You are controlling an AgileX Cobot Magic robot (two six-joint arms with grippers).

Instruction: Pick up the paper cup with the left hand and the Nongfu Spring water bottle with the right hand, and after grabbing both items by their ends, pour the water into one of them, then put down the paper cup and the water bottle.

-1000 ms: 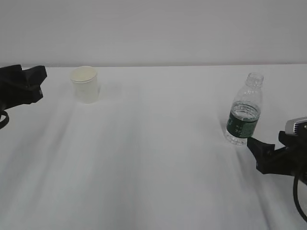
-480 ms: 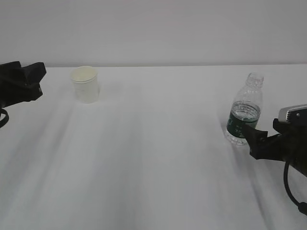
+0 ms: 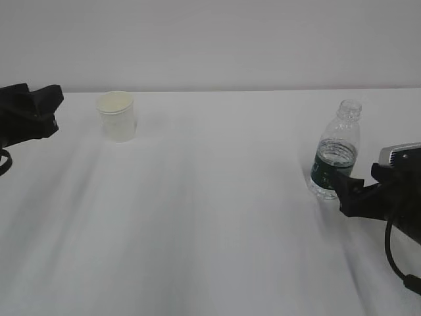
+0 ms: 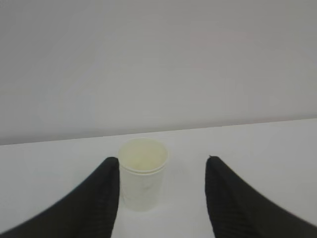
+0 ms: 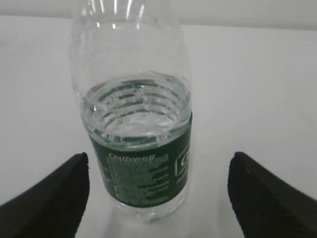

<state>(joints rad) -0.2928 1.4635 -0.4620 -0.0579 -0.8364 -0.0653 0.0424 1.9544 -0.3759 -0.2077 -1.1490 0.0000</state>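
Observation:
The cream paper cup [image 3: 117,116] stands upright at the far left of the white table. In the left wrist view the paper cup [image 4: 142,173] sits just ahead of my open left gripper [image 4: 162,166], close to its left finger and untouched. The left gripper [image 3: 47,105] hovers left of the cup. The capless Nongfu Spring water bottle [image 3: 335,155], green-labelled and part full of water, stands upright at the right. My right gripper [image 3: 342,187] is open at its base. Up close, the bottle [image 5: 136,134] stands between the tips of the right gripper [image 5: 158,163] without contact.
The white table [image 3: 217,217] stretches between cup and bottle with nothing else on it. A plain pale wall [image 3: 210,39] rises behind the table's far edge. A black cable [image 3: 395,263] hangs from the right arm at the lower right.
The right gripper has moved up and in toward the bottle's base. The left gripper has barely shifted. Cup and bottle have not moved.

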